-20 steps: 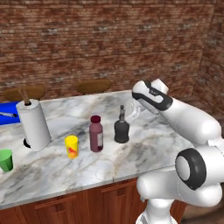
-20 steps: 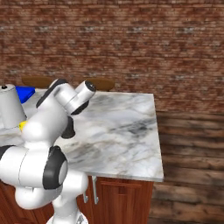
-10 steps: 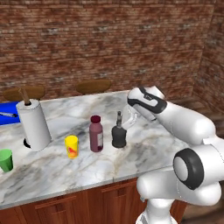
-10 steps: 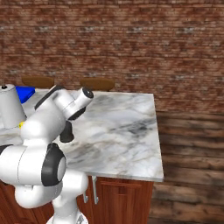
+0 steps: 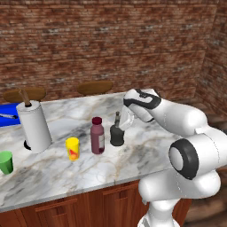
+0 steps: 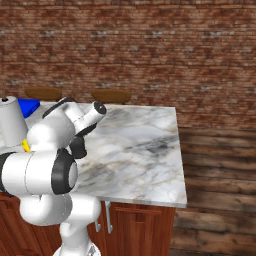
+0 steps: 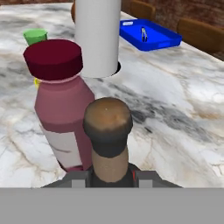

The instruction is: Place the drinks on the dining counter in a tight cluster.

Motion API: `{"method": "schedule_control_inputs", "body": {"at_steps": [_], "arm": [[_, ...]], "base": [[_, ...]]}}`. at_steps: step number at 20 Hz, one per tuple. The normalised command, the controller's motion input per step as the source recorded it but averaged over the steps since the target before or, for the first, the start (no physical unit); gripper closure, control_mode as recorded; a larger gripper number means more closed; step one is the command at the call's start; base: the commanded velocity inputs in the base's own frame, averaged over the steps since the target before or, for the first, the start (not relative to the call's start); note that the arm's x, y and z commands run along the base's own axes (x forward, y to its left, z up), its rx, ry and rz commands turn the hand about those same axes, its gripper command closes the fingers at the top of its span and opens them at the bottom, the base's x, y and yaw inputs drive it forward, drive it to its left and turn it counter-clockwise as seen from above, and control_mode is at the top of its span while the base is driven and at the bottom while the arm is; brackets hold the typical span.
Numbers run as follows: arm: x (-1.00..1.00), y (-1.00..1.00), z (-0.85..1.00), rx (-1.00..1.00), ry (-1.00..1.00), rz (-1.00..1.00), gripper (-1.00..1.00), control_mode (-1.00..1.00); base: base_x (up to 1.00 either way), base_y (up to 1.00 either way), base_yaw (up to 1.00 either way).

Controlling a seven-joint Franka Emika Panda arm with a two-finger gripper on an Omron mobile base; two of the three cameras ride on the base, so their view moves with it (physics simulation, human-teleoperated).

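We find the gripper closed on the thin neck of the squat black bottle, which stands upright on the dining counter near its middle. In the hand view the finger tips sit on either side of the neck, just below the brown stopper.

The maroon bottle stands upright just to the left of the black bottle, close beside it; we cannot tell whether the two touch. In the hand view the maroon bottle lies beyond and to the left of the black bottle, partly hidden by it.

Further left stands a yellow cup, near the maroon bottle but apart from it. A white paper towel roll on its holder stands upright behind and to the left of the cup. A green cup sits at the far left, close to the front edge. A blue tray lies at the far end of the counter, beyond the roll.

Two brown stools stand behind the counter against the brick wall.
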Motion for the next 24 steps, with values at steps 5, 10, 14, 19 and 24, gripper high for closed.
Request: {"method": "schedule_control_inputs", "body": {"at_steps": [5, 10, 14, 19, 24], "arm": [[0.01, 0.02, -0.15, 0.0, 0.01, 0.0, 1.0, -1.0], [0.04, 0.17, -0.17, 0.0, 0.0, 0.0, 1.0, -1.0], [0.16, 0.13, -0.28, 0.0, 0.0, 0.0, 1.0, -1.0], [0.15, 0.0, -0.37, 0.0, 0.0, 0.0, 1.0, -1.0], [0.04, 0.0, -0.22, 0.0, 0.0, 0.0, 1.0, -1.0]], "base": [[0.0, 0.0, 0.0], [0.0, 0.0, 0.0], [0.0, 0.0, 0.0], [0.0, 0.0, 0.0], [0.0, 0.0, 0.0]]}}
